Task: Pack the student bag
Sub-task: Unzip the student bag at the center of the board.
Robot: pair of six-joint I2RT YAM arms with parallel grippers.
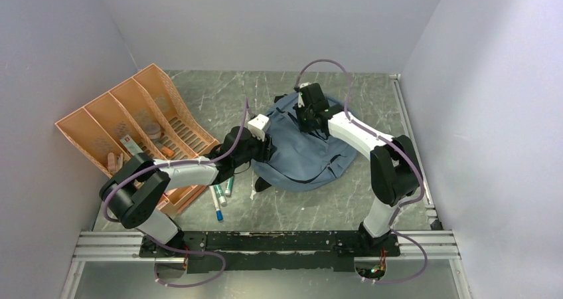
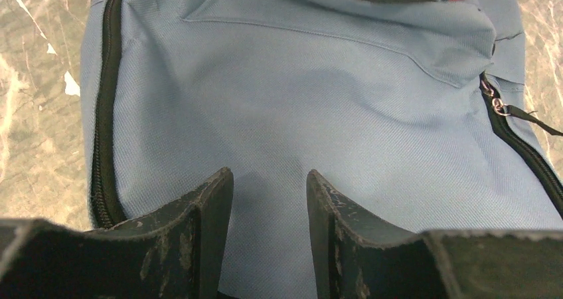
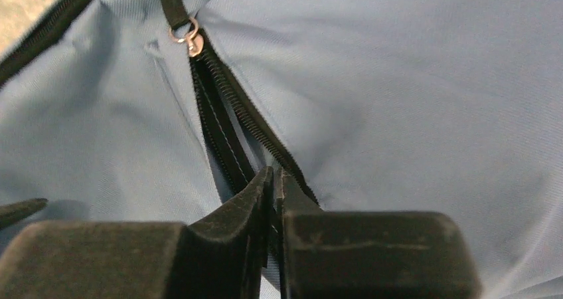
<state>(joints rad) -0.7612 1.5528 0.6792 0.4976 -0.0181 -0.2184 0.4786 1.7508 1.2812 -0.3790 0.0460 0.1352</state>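
The student bag, grey-blue with black zipper trim, lies flat in the middle of the table. My left gripper is at its left edge; in the left wrist view the gripper is open, its jaws apart just above the bag's fabric and holding nothing. My right gripper is at the bag's far side. In the right wrist view the gripper is shut on the black zipper edge of a partly open zip. The metal zipper pull lies beyond the fingertips.
An orange compartment tray stands tilted at the left, with small items in its slots. A few markers lie on the table between the tray and the bag. White walls close in the table on three sides.
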